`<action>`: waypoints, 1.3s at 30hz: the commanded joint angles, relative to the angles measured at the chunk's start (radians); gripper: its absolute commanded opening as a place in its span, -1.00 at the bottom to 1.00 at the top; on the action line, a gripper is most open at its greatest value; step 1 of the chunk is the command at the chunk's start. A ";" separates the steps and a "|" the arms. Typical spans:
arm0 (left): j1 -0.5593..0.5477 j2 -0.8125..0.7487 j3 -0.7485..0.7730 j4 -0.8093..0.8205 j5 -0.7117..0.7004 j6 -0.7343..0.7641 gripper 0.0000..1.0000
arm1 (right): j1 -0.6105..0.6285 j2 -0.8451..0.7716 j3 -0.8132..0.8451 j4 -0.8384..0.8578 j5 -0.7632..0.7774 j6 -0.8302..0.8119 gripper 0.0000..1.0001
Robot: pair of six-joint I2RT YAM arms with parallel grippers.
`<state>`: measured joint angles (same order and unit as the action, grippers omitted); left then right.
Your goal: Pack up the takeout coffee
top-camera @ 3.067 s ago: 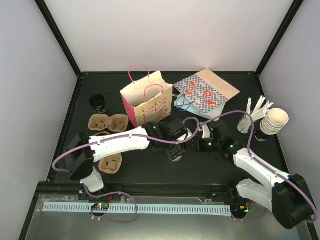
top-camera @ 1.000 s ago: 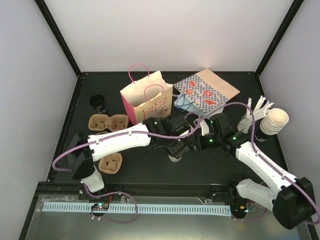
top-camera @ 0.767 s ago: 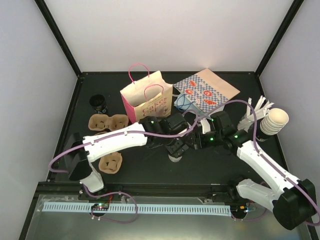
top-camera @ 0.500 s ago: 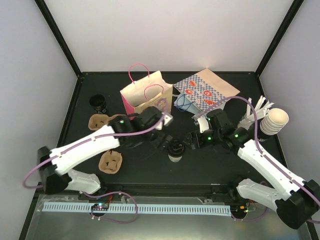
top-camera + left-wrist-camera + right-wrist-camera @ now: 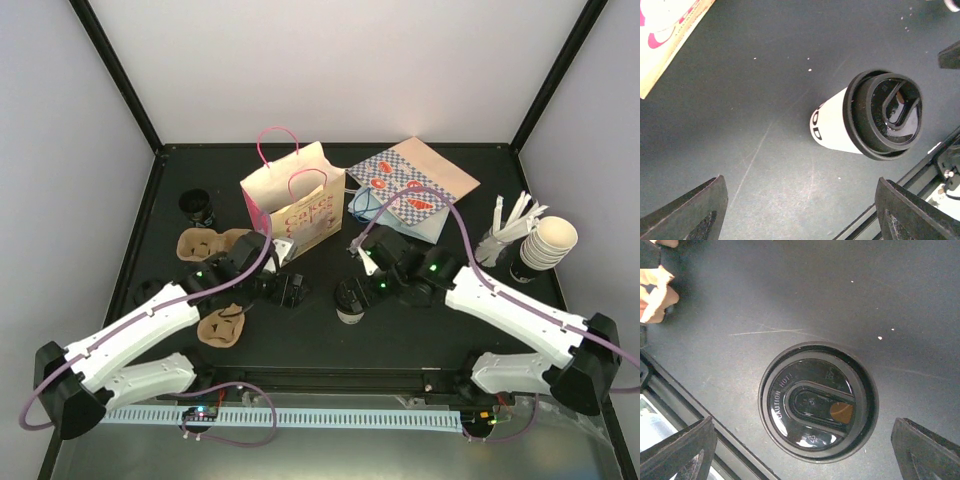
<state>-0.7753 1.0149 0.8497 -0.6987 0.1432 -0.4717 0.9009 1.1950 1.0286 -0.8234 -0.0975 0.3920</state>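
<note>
The takeout coffee (image 5: pixel 350 300) is a white paper cup with dark print and a black lid, upright on the dark table in front of the pink bag (image 5: pixel 290 205). The right wrist view looks straight down on the coffee (image 5: pixel 817 402). My right gripper (image 5: pixel 802 450) hangs open over it, a finger on either side, touching nothing. My left gripper (image 5: pixel 290 290) is to the cup's left, open and empty. In the left wrist view, the coffee (image 5: pixel 860 120) stands ahead and to the right of my left gripper (image 5: pixel 800 215).
A blue patterned bag (image 5: pixel 415 190) lies flat behind the right arm. Two brown cup carriers (image 5: pixel 215 243) (image 5: pixel 220 325) and a small black cup (image 5: pixel 198 207) sit at the left. A stack of cream cups (image 5: pixel 548 243) and white sticks (image 5: pixel 505 225) stand at the right.
Both grippers were crowded on the cup. The left arm has drawn back to the left, and the right gripper has opened wider and shifted left over the lid.
</note>
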 commanded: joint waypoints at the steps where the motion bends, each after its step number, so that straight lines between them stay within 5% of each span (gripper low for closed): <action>1: 0.030 -0.049 -0.059 0.141 0.083 -0.085 0.66 | 0.052 0.050 0.044 -0.047 0.124 0.038 0.95; 16: 0.052 -0.021 -0.197 0.365 0.194 -0.206 0.60 | 0.102 0.163 0.083 -0.074 0.186 0.054 0.85; 39: 0.056 0.093 -0.206 0.455 0.231 -0.235 0.41 | 0.149 0.252 0.120 -0.116 0.254 0.044 0.73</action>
<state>-0.7273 1.1027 0.6456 -0.2794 0.3595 -0.6991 1.0340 1.4319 1.1217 -0.9184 0.1116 0.4324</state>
